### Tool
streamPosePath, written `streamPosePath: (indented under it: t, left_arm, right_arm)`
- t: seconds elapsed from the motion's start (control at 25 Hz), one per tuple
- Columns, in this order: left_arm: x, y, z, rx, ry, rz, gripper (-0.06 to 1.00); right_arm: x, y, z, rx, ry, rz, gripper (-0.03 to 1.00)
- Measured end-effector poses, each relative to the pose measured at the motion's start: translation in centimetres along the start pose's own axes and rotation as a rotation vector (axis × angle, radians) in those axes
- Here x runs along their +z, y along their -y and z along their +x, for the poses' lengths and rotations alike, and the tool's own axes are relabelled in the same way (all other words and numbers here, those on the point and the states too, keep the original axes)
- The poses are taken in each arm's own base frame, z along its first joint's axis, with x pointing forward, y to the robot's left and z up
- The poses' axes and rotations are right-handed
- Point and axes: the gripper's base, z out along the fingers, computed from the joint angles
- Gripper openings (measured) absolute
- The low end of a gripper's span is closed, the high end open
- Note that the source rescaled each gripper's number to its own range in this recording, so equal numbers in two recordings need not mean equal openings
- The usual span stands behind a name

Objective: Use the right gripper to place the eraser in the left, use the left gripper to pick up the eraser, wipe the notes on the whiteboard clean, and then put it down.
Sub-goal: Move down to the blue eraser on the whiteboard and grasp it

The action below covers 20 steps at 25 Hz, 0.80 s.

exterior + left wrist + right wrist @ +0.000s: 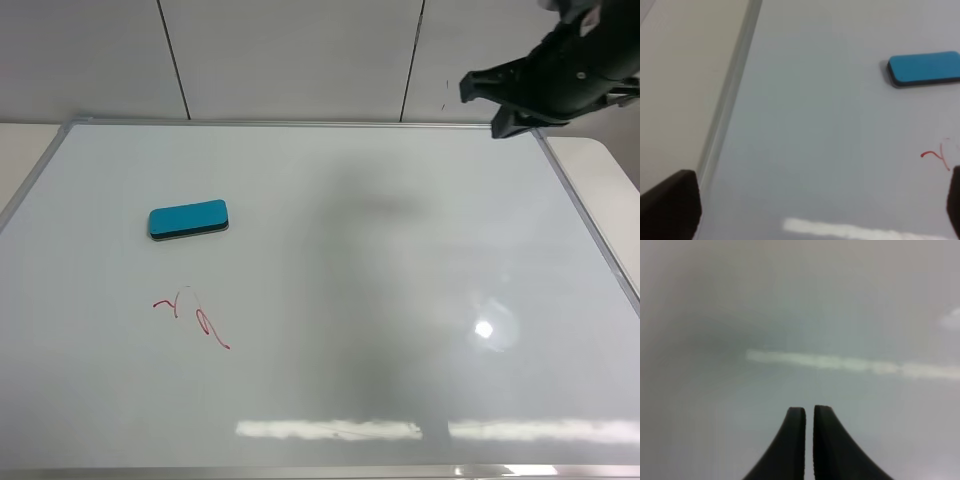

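Note:
The teal-blue eraser [188, 219] lies flat on the left part of the whiteboard [400, 300], with the red notes [190, 315] just in front of it. My right gripper [485, 102] hovers above the board's far right corner, far from the eraser. In the right wrist view its jaws [809, 412] are shut and empty over bare board [800, 315]. My left gripper [812, 205] is open and empty. Its fingertips [670, 205] show only at the picture's sides, near the board's left frame. The left wrist view also shows the eraser [925, 68] and part of the notes [939, 156].
The board's silver frame [300, 123] borders a beige table [612, 175] that shows on both sides, and also in the left wrist view [680, 75]. A panelled wall [290, 60] stands behind. The left arm is out of the exterior view.

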Motion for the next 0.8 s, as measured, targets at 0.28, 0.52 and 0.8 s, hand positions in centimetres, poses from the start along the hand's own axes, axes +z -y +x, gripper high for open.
streamPosePath:
  t: [0.28,0.52,0.8]
  left_arm:
    - [0.0,0.0,0.0,0.0,0.0,0.0,1.0]
    - [0.0,0.0,0.0,0.0,0.0,0.0,1.0]
    - [0.0,0.0,0.0,0.0,0.0,0.0,1.0]
  right_arm:
    - [-4.8,5.6,3.9,0.127,0.128,0.119,0.01]
    - [-11.4,8.3,7.4,0.221,0.305,0.251,0.02]
    - [-18.8,7.1,12.0,0.125,0.513,0.353,0.75]
